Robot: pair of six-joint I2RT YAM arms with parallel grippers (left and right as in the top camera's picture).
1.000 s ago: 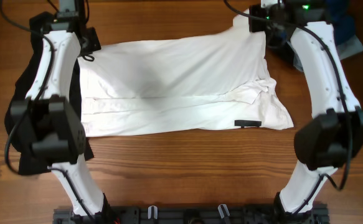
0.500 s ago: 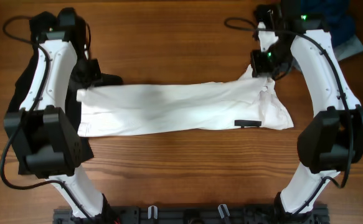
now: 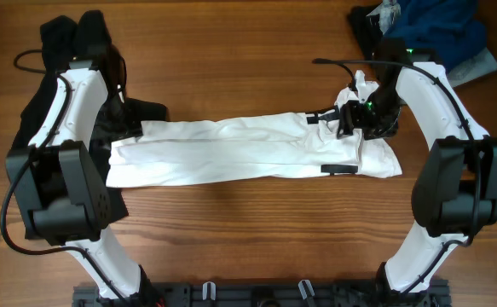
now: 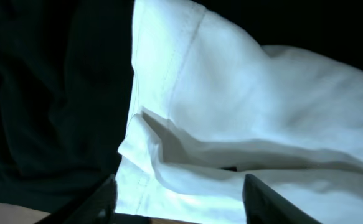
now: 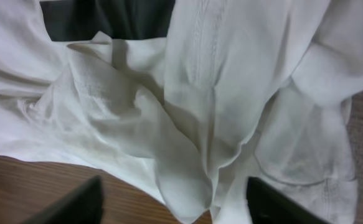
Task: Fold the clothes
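Observation:
The clothes are one white T-shirt (image 3: pixel 248 149), doubled over into a long band across the middle of the table, with a small black tag (image 3: pixel 339 169) near its right front edge. My left gripper (image 3: pixel 142 118) hovers at the band's far left corner. In the left wrist view its fingers (image 4: pixel 100 202) stand wide apart over the shirt's hemmed edge (image 4: pixel 169 93), so the left gripper (image 4: pixel 181 208) is open and holds nothing. My right gripper (image 3: pixel 340 115) is at the far right end, also open (image 5: pixel 178 205), above bunched white cloth (image 5: pixel 187 124).
A black garment (image 3: pixel 39 111) lies under the left arm at the table's left side. A heap of blue and dark clothes (image 3: pixel 440 21) sits at the back right corner. A black rail (image 3: pixel 257 294) runs along the front edge. Bare wood (image 3: pixel 248 230) shows in front of the shirt.
The shirt's far edge has been drawn toward the front and laid over itself, making a narrower band. Both grippers came forward with it and have opened, letting the cloth go.

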